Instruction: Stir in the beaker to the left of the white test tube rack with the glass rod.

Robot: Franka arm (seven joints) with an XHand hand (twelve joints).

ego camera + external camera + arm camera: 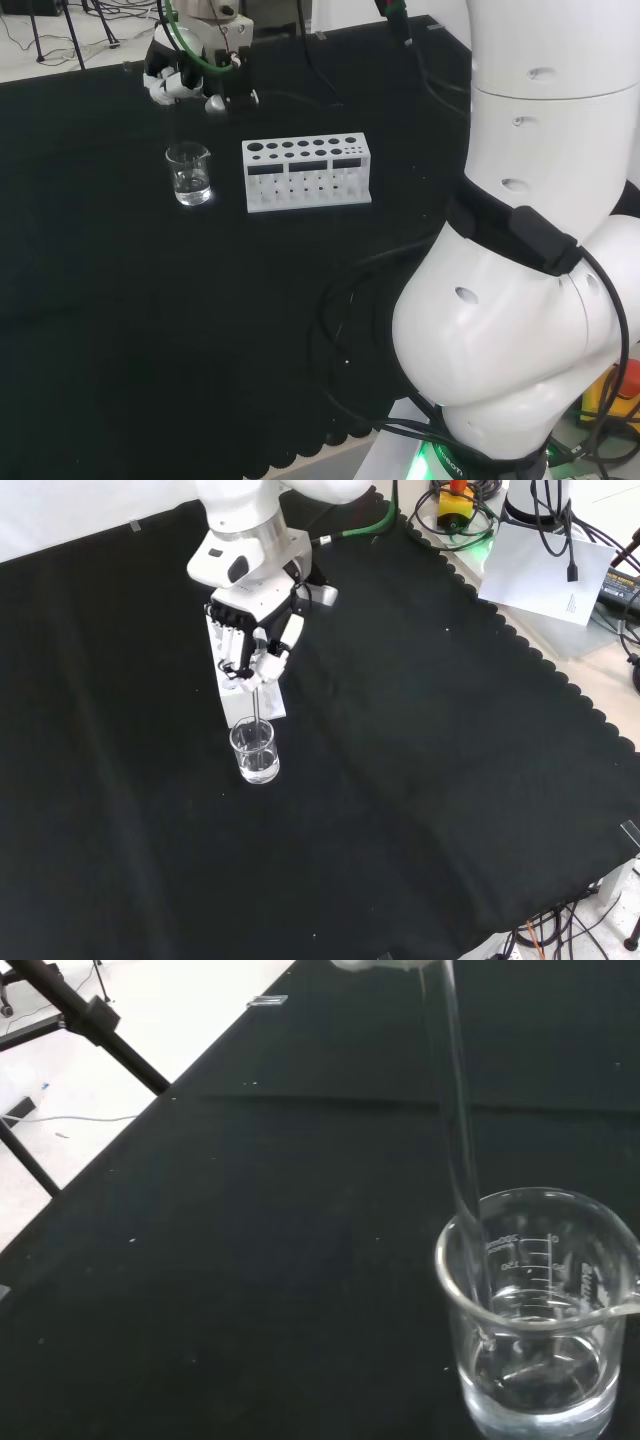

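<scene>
A small clear glass beaker (189, 173) with a little clear liquid stands on the black cloth, left of the white test tube rack (306, 172) in the head view. My hand (257, 640) hangs above the beaker (255, 752) in the front view, fingers curled round a thin glass rod (261, 708). The rod (458, 1130) runs down from the hand into the beaker (540, 1315), its tip in the liquid near the wall. In the head view the hand (195, 85) is beyond and above the beaker.
The rack (232, 688) stands right behind the beaker in the front view, partly hidden by the hand. The cloth's scalloped edge (520, 640) runs along the right there, with cables and papers beyond. A black tripod (80, 1015) stands off the bench.
</scene>
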